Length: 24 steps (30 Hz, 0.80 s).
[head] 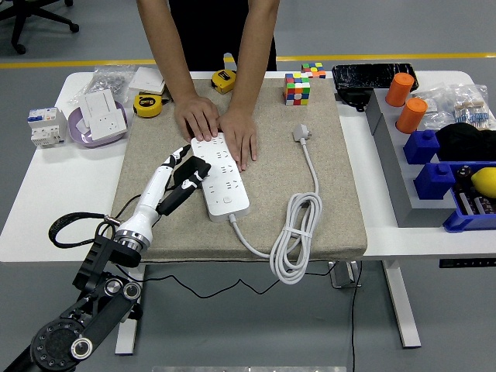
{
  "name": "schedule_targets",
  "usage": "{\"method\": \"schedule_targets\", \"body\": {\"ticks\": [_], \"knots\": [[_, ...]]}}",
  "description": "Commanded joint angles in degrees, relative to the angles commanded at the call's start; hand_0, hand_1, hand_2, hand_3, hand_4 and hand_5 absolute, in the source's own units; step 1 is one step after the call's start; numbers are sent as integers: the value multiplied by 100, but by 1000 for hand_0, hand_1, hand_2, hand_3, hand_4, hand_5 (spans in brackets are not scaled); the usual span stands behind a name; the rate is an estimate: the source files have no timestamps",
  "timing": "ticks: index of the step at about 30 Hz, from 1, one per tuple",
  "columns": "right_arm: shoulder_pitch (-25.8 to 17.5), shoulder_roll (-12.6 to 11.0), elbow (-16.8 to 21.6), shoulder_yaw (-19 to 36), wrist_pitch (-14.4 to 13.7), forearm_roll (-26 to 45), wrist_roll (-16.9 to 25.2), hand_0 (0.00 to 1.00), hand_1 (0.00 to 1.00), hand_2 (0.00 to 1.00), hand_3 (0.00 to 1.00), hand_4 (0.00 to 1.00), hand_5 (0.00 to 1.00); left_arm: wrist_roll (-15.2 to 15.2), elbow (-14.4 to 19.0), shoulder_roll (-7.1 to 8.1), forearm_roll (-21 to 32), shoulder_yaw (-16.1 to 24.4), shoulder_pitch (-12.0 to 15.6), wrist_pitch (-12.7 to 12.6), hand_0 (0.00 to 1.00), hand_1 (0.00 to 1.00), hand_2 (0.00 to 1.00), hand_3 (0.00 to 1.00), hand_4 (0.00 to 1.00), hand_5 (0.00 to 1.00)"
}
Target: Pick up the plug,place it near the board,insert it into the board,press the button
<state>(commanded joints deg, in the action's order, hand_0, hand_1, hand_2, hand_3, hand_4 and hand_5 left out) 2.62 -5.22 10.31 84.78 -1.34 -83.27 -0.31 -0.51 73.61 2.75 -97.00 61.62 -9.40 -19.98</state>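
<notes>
Our left hand (pixel 180 174) grips the black plug (pixel 191 172) at the strip's (pixel 221 172) left edge, steadied by a person's hands (pixel 219 128); misaligned pins could jam against it

We see a white board (pixel 221 173) w/ a white cord (pixel 298 232) on a tan mat (pixel 325 186). The plug (pixel 188 174) is black. Our left hand (pixel 172 177) is white & black. A cube (pixel 297 88) has red, blue, green, yellow squares. Two orange cups (pixel 406 101), blue bins (pixel 434 163), yellow tape measures (pixel 147 105).
</notes>
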Motion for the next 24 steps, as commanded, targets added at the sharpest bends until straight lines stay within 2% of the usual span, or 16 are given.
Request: {"method": "schedule_targets", "body": {"ticks": [8,17,24], "knots": [[-17,-3,0,43,-2,-34,-6,998,894,796,798,998,892,-182,-176,89,-197,110,22,87,998,998,974,941,998,998],[27,-12,0,14,-1,15,10,998,894,796,797,998,893,-335,-234,125,-365,-124,-52,265,998,998,973,915,998,998],[24,-11,0,37,-8,123,14,998,890,792,796,998,893,-421,-293,185,-459,-297,-233,373,998,998,968,913,998,998]]}}
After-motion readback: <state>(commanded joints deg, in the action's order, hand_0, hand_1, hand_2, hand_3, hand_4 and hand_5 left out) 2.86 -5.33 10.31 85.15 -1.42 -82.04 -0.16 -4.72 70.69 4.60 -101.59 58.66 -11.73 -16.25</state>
